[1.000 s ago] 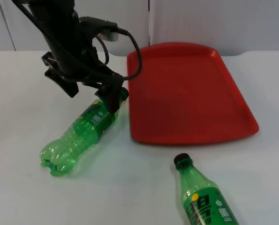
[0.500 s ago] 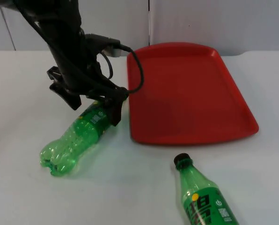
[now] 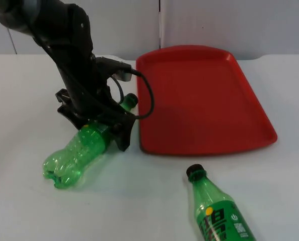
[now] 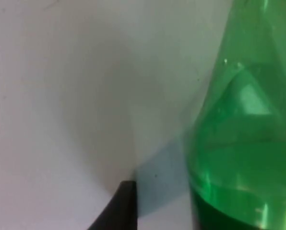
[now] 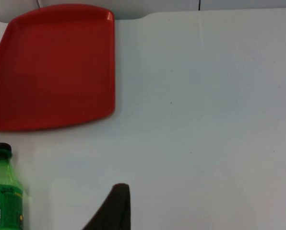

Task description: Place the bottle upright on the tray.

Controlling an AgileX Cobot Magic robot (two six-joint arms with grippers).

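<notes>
Two bottles: both lying on the table [image 3: 29, 211]; none on the red tray [image 3: 204, 100].
Change: left gripper [image 3: 97, 125] has dropped lower, from the neck down over the shoulder of the near-tray bottle [image 3: 74, 155].
Jaws: straddling it wide, grip not closed.
Meaning: pickup imminent; uprighting undone.
Right gripper [image 5: 115, 211]: waits; width cannot be told.
Second bottle [image 3: 217, 211]: untouched.

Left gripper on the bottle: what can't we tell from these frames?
- Left gripper, top view: its own body hides whether the fingers clamp the lying bottle.
- Left wrist view: no contact visible.
- Second bottle: lower body cut off by the picture edge.
</notes>
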